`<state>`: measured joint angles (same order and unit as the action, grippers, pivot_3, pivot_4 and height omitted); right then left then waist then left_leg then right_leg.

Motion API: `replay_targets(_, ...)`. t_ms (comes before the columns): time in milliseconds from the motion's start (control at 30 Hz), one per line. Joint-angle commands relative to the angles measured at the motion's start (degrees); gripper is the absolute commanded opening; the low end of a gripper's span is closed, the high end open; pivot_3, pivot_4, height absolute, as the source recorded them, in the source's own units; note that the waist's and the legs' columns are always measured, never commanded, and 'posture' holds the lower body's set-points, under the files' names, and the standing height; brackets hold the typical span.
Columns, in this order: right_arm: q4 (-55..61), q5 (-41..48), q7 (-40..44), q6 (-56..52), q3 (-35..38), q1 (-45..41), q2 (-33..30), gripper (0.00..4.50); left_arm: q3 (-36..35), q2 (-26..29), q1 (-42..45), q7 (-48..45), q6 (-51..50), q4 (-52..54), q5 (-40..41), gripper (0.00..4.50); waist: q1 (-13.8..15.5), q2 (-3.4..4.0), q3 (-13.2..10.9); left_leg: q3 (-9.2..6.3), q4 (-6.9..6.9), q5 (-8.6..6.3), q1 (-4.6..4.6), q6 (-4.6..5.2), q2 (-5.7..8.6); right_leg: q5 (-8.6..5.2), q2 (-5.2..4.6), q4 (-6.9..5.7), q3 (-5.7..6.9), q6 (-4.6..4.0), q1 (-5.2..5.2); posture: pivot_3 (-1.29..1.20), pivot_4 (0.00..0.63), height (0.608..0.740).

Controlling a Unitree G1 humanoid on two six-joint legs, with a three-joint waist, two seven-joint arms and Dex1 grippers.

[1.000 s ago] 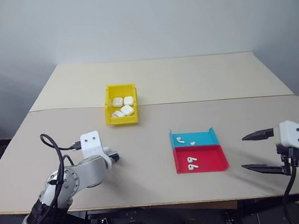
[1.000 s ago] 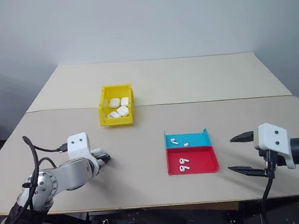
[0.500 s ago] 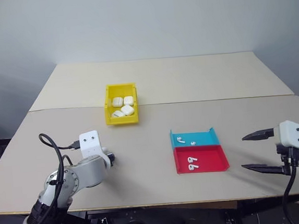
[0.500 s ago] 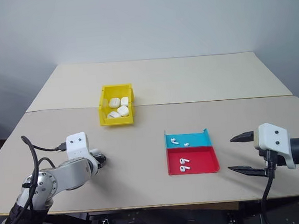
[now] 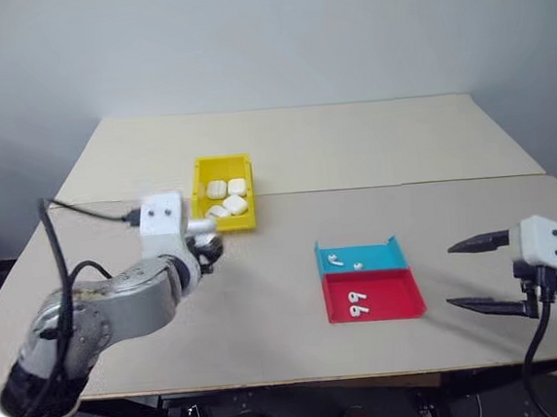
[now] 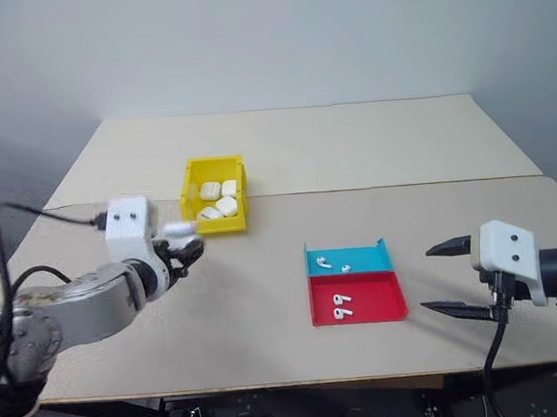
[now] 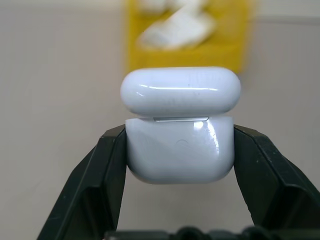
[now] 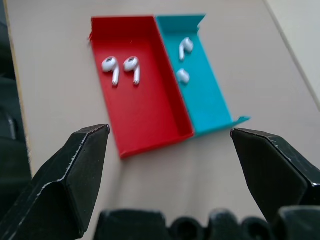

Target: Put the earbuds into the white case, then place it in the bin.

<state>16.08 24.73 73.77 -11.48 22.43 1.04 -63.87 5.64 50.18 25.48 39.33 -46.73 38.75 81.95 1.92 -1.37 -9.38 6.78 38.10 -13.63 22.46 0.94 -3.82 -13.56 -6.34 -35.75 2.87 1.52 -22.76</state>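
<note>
Your left gripper [image 7: 177, 165] is clamped on the case [image 7: 180, 127], its lid ajar, held above the table just short of the bin [image 5: 224, 192]; your right gripper [image 8: 170, 165] stands wide open and empty, near the red tray [image 8: 142, 102] and teal tray [image 8: 200, 75]. Each tray holds a pair of earbuds [image 8: 121, 68], so loading appears not yet done. Next, bring the case and an earbud together, which likely calls for a fine pinch with the right gripper and the lid fully open.

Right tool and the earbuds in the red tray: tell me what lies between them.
Bare tabletop and the red tray's low rim. The right wrist view shows it, looking between the open right tool toward the earbuds.
</note>
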Motion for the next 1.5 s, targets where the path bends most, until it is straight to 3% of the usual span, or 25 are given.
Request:
replay_targets(33,5.29,1.54,-0.17,-7.64,-2.76,-4.85,-6.04,4.50,5.44,3.92,-7.26,-32.72,15.77,3.51,-26.69,2.84,-0.49,0.13,0.07,0.08,-0.06,0.01,0.03,-0.06,-0.01,0.00,0.01,-0.01,-0.03,0.00,-0.10,0.00,0.150,0.740)
replay_targets(100,7.17,1.31,0.92,-9.67,-5.11,-7.16,-9.23,4.50,6.94,-0.15,-12.32,-44.10,28.62,-0.60,-36.42,2.84,-0.48,0.17,0.09,0.15,-0.19,0.32,0.27,-0.58,-0.06,-0.02,0.05,-0.08,0.03,-0.04,-0.41,0.00,0.150,0.740)
replay_targets(167,9.40,1.64,0.40,-12.33,-7.48,-10.10,-11.04,4.50,8.53,-3.40,-15.02,-55.63,38.37,-5.48,-43.39,2.84,-0.44,0.14,0.06,0.10,-0.20,0.18,0.40,-0.33,-0.10,-0.04,0.06,-0.09,0.13,-0.09,-0.54,0.00,0.150,0.740)
replay_targets(300,15.62,-1.41,1.61,-11.48,-12.21,-12.64,-14.54,4.50,9.36,-11.60,-17.06,-72.71,49.61,-13.94,-45.30,2.84,-0.05,0.09,0.04,-0.02,-0.16,0.17,0.81,-0.25,-0.15,-0.04,0.07,-0.07,0.27,-0.14,-0.83,0.00,0.150,0.740)
replay_targets(367,18.32,-4.06,1.27,-12.36,-17.07,-15.52,-15.86,4.50,8.22,-19.27,-18.41,-78.83,57.49,-18.34,-44.02,2.84,0.09,0.11,0.06,0.00,-0.11,0.15,1.03,-0.18,-0.14,-0.03,0.04,-0.09,0.25,-0.12,-1.04,0.00,0.150,0.740)
replay_targets(433,20.32,-6.07,-0.15,-15.41,-22.61,-20.48,-14.91,4.50,7.12,-23.21,-18.90,-83.06,59.24,-20.65,-43.07,2.84,-0.02,0.09,0.05,-0.01,0.10,0.08,1.29,-0.05,-0.15,0.03,0.03,-0.15,0.14,-0.02,-1.30,0.00,0.150,0.740)
replay_targets(500,22.28,-7.90,-1.37,-18.25,-28.17,-25.38,-12.06,4.50,6.62,-23.19,-20.07,-85.67,55.98,-20.77,-42.35,2.84,-0.36,0.10,0.06,0.00,0.27,0.05,1.38,0.00,-0.17,0.03,0.06,-0.24,0.17,-0.01,-1.36,0.00,0.150,0.740)
replay_targets(633,26.28,-11.83,-1.46,-24.13,-38.11,-31.51,-7.24,4.50,6.86,-24.94,-21.18,-96.69,61.27,-25.06,-43.79,2.84,-1.20,0.19,0.11,-0.06,0.31,0.08,1.33,-0.03,-0.18,0.02,0.07,-0.35,0.19,0.00,-1.35,0.00,0.150,0.740)
replay_targets(667,26.52,-12.89,-1.36,-25.36,-40.18,-32.79,-6.15,4.32,6.66,-25.87,-21.28,-99.10,63.21,-26.27,-44.08,2.84,-1.21,0.19,0.11,-0.11,0.34,0.08,1.34,-0.02,-0.19,0.02,0.06,-0.36,0.19,0.01,-1.35,0.00,0.150,0.740)
replay_targets(733,26.66,-14.27,-1.20,-26.95,-42.61,-34.42,-4.96,3.93,6.22,-27.58,-21.27,-101.95,65.54,-27.95,-44.63,2.84,-1.18,0.20,0.11,-0.15,0.46,0.05,1.37,0.02,-0.19,0.03,0.05,-0.38,0.20,0.02,-1.34,0.00,0.150,0.740)
replay_targets(867,25.90,-17.86,-1.14,-29.23,-47.91,-38.20,-1.56,2.56,4.75,-31.72,-21.15,-105.95,69.62,-31.66,-44.34,2.84,-1.27,0.23,0.13,-0.22,0.58,-0.02,1.38,0.13,-0.22,0.05,0.05,-0.37,0.20,0.04,-1.31,0.00,0.150,0.740)
replay_targets(1033,23.17,-25.10,0.48,-29.27,-55.12,-42.78,1.11,2.56,3.29,-35.18,-22.49,-105.18,73.21,-33.13,-47.72,2.84,-1.38,0.27,0.15,-0.20,0.59,-0.02,1.38,0.13,-0.23,0.06,0.06,-0.43,0.22,0.03,-1.33,0.00,0.150,0.740)
replay_targets(1167,20.97,-30.43,1.49,-27.81,-59.04,-44.85,3.37,1.38,2.47,-38.53,-23.33,-105.29,79.54,-35.76,-50.51,2.84,-1.40,0.29,0.17,-0.19,0.61,-0.02,1.37,0.14,-0.23,0.06,0.06,-0.43,0.21,0.03,-1.32,0.00,0.150,0.740)
replay_targets(1300,19.67,-33.95,3.25,-26.74,-61.08,-45.82,5.17,1.38,1.62,-39.31,-24.07,-109.26,83.86,-38.29,-48.39,2.84,-1.44,0.30,0.18,-0.18,0.63,-0.02,1.38,0.14,-0.23,0.06,0.06,-0.45,0.22,0.02,-1.33,0.00,0.150,0.740)
replay_targets(1500,17.39,-38.52,4.89,-25.13,-63.62,-46.06,8.18,1.38,-0.03,-35.75,-26.69,-115.48,86.24,-40.74,-46.67,2.84,-1.92,0.37,0.22,-0.20,0.63,-0.02,1.37,0.14,-0.26,0.06,0.07,-0.47,0.26,0.01,-1.34,0.00,0.150,0.740)
